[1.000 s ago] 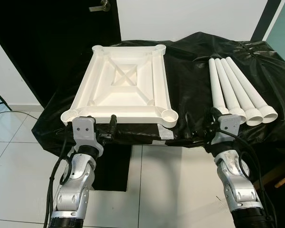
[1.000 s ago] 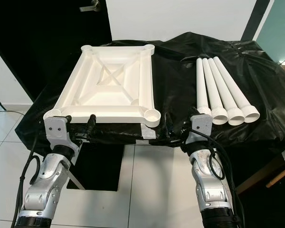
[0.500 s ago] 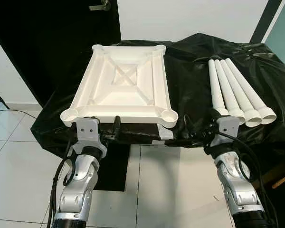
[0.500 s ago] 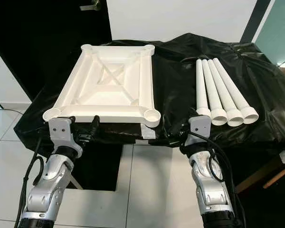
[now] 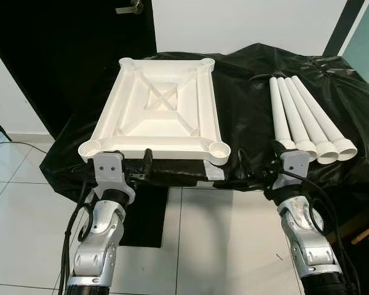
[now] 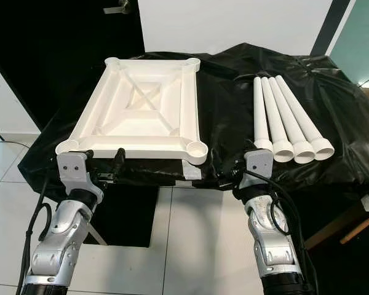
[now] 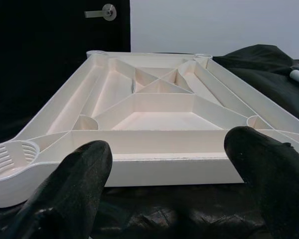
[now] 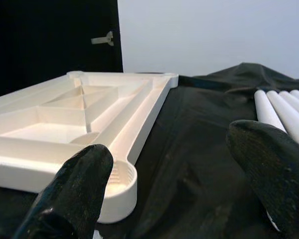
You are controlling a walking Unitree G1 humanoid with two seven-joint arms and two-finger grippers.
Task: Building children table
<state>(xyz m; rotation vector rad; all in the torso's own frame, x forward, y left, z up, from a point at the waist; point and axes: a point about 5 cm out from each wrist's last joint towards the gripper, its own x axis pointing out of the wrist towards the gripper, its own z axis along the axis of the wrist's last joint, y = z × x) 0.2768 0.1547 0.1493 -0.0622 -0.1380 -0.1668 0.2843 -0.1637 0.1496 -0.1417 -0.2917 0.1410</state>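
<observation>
little changed since half a second ago: left gripper (image 7: 164, 164) and right gripper (image 8: 169, 169) still hovering spread at the near edge of the black-draped surface (image 5: 246, 117). upturned white tabletop (image 5: 163, 110) lying flat at left, four white legs (image 5: 307, 120) side by side at right. fingertips hard to make out against the dark cloth from the head.

Even bright indoor light, sharp head views; wrist views' near black fingers (image 7: 79, 184) blurred, soft shadows

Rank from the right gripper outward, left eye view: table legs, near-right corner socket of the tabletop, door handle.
From the right gripper:
1. Corner socket, just to its left; table legs, just to its right. Too close to call.
2. Door handle, far back on the left.
</observation>
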